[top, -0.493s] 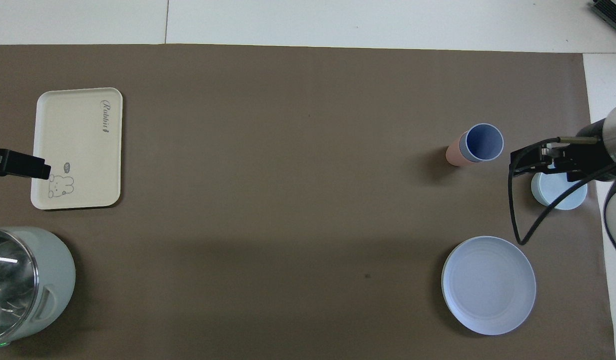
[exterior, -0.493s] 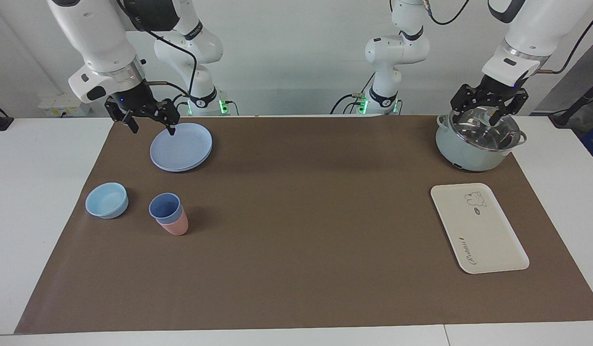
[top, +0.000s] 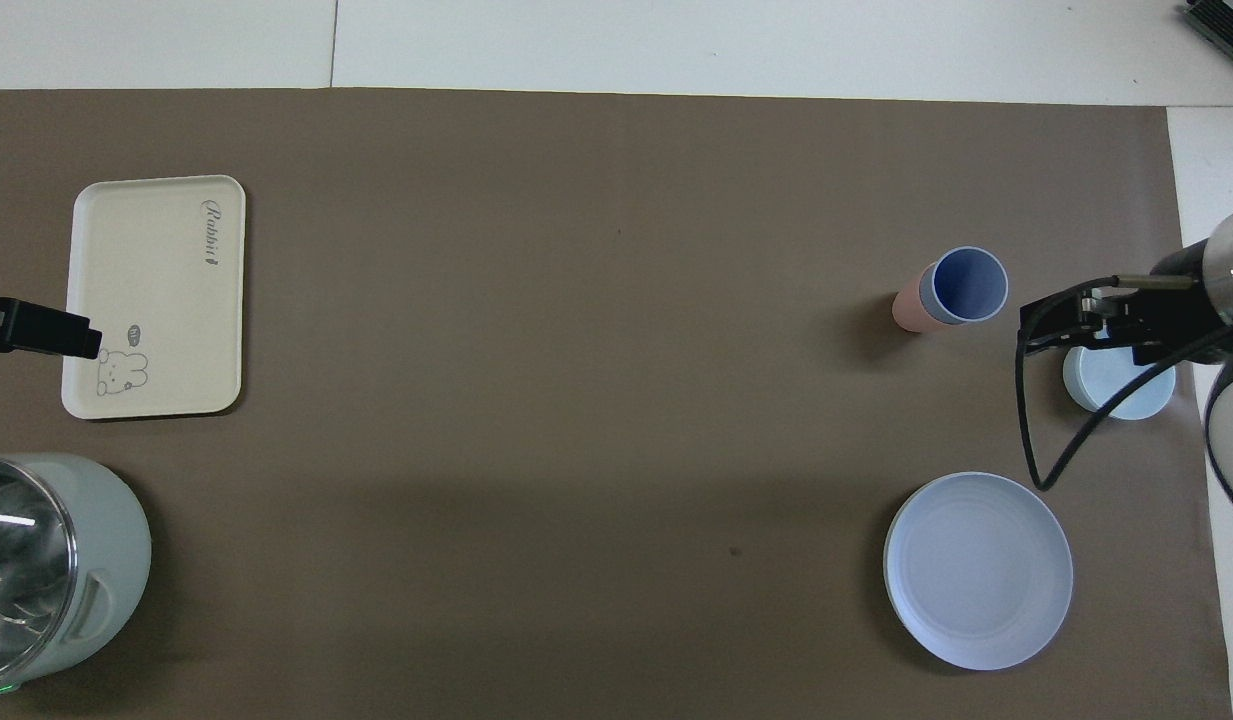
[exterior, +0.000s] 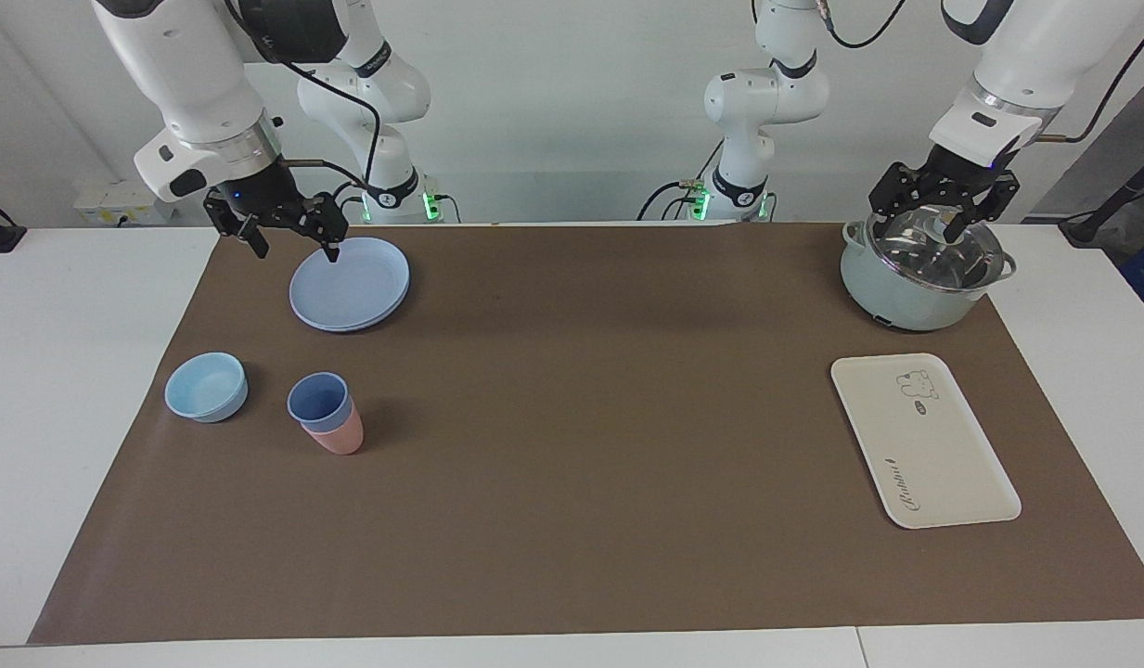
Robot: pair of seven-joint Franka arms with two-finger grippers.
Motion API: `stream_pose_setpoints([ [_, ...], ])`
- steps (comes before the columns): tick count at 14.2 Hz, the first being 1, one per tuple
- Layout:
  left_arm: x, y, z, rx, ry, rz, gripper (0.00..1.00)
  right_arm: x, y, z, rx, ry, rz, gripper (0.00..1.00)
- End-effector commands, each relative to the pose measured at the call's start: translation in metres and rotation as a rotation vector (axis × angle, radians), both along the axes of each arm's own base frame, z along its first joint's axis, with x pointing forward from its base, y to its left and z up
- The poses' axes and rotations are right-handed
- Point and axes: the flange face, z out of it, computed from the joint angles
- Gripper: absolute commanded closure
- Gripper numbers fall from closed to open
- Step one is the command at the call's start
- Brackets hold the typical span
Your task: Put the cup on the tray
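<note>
Facing view, read from its left edge to its right edge, with the round blue plate [exterior: 350, 283] serving as the landmark. The right gripper [exterior: 289, 243] is hanging in the air high over the mat toward the right arm's end of the table, its two fingers spread apart and holding nothing; one fingertip [exterior: 331, 252] is showing against the plate's rim, but it is not touching. The low light-blue bowl [exterior: 206, 386] is sitting farther from the robots than the plate, toward the right arm's end of the table. Just beside the bowl, the periwinkle-blue cup [exterior: 320, 401] is standing upright, nested inside a salmon-pink tumbler [exterior: 337, 436], also farther from the robots than the plate. Both are resting on the brown mat [exterior: 590, 445], which is covering the white table [exterior: 61, 371].

Well apart from the plate, toward the left arm's end of the table, the cream-white tray [exterior: 922, 440] with its bear drawing and script lettering is lying flat on the mat, with nothing on it. The cup is therefore not on the tray. A pale green pot [exterior: 906, 288] with a glass lid [exterior: 933, 246] is standing nearer to the robots than the tray. The left gripper [exterior: 943, 218] is waiting high over the tray, its fingers parted and empty.
</note>
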Motion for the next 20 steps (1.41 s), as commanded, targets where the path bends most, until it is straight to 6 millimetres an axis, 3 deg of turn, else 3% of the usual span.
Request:
stream_pose_setpoints([
  [1, -0.005, 0.003, 0.000, 0.004, -0.003, 0.013, 0.00, -0.007, -0.004, 0.001, -0.009, 0.001, 0.013, 0.00],
  [5, -0.005, 0.003, 0.000, 0.004, -0.003, 0.011, 0.00, -0.008, -0.007, 0.009, -0.004, -0.025, 0.002, 0.00],
  [9, -0.005, 0.003, 0.000, 0.004, -0.003, 0.012, 0.00, 0.002, -0.012, 0.000, 0.017, -0.019, -0.347, 0.00],
  [12, -0.005, 0.003, 0.000, 0.004, -0.003, 0.012, 0.00, 0.028, -0.069, -0.021, 0.060, -0.071, -0.575, 0.04],
  [15, -0.005, 0.003, 0.000, 0.004, -0.003, 0.013, 0.00, 0.052, -0.104, -0.041, 0.070, -0.103, -0.741, 0.04],
  [20, -0.005, 0.003, 0.000, 0.004, -0.003, 0.013, 0.00, 0.104, -0.166, -0.104, 0.174, -0.009, -0.939, 0.03],
])
